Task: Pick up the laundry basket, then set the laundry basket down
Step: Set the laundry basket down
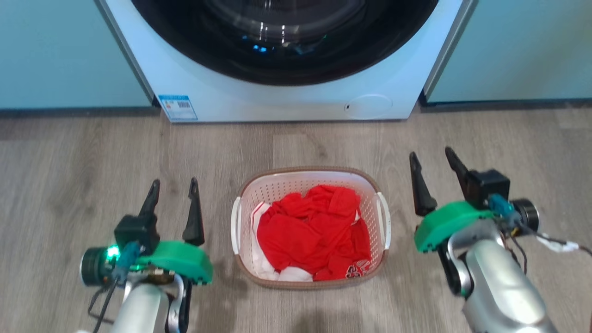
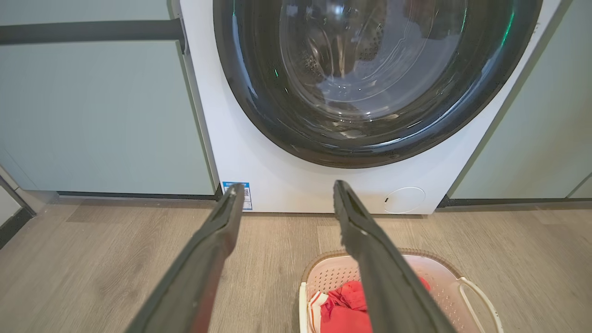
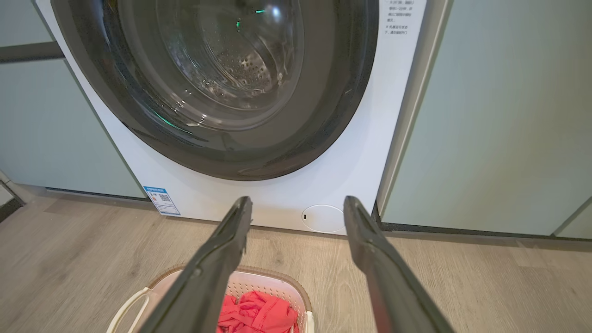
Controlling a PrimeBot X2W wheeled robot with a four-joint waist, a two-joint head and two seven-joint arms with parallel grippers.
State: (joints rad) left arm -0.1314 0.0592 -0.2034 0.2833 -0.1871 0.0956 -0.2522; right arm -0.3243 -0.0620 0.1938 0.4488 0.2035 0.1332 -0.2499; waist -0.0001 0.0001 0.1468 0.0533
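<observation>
A grey wood-look plank floor (image 1: 69,162) is being shown in front of a large white front-loading washing machine (image 1: 286,101) with a dark round glass door, which is being flanked by pale blue-green cabinet fronts (image 1: 60,51). The small rounded-rectangular white plastic laundry basket (image 1: 310,171), with perforated walls and a brown woven-look rim, is being seen standing on the floor, just before the machine and between the two arms. A heap of red cloth with some white (image 1: 314,231) is being carried inside it.

The left silver forearm (image 1: 138,305) is being raised from the lower left. The left gripper (image 1: 174,181) is being held with its two long dark fingers spread apart and pointing toward the machine. Nothing is being gripped or touched by it, and it is being held beside the basket's white left handle (image 1: 236,226) but apart from it.

The right silver forearm (image 1: 499,282) is being angled in from the lower right. The right gripper (image 1: 431,152) is likewise being held wide and empty, its fingers being tilted slightly leftward, clear of the white right handle (image 1: 384,222). In both wrist views, floor and machine front are being seen through the gap between the fingers.
</observation>
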